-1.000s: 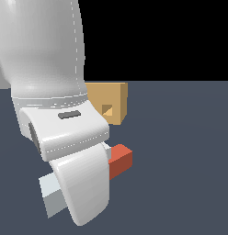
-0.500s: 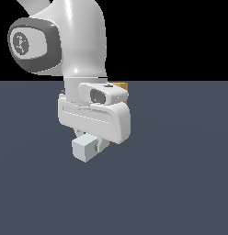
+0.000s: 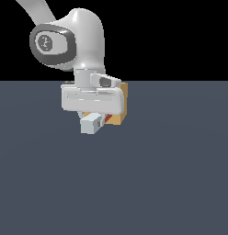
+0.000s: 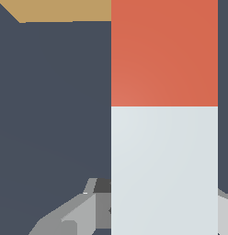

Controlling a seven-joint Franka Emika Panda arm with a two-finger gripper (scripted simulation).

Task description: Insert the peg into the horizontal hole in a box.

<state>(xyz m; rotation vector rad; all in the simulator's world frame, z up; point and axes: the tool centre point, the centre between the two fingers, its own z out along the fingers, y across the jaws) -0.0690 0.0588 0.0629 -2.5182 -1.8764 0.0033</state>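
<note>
My gripper (image 3: pixel 94 116) is shut on the peg (image 3: pixel 92 124) and holds it level above the floor. The peg's pale grey-white end faces the exterior view. Its red-orange end (image 3: pixel 108 118) points at the tan box (image 3: pixel 123 103), which stands right behind my hand. The hole is hidden by my hand and the peg. In the wrist view the peg (image 4: pixel 164 137) fills the middle, red part toward the box (image 4: pixel 65 10), whose edge shows in one corner. A grey finger (image 4: pixel 72 215) shows beside the pale part.
The dark grey floor (image 3: pixel 171 174) spreads around the box. My white arm (image 3: pixel 81 41) rises above the hand on the exterior view's left.
My hand has carried the peg away from the exterior camera toward the box and turned it. The red end now points at the box instead of to the exterior view's right.
</note>
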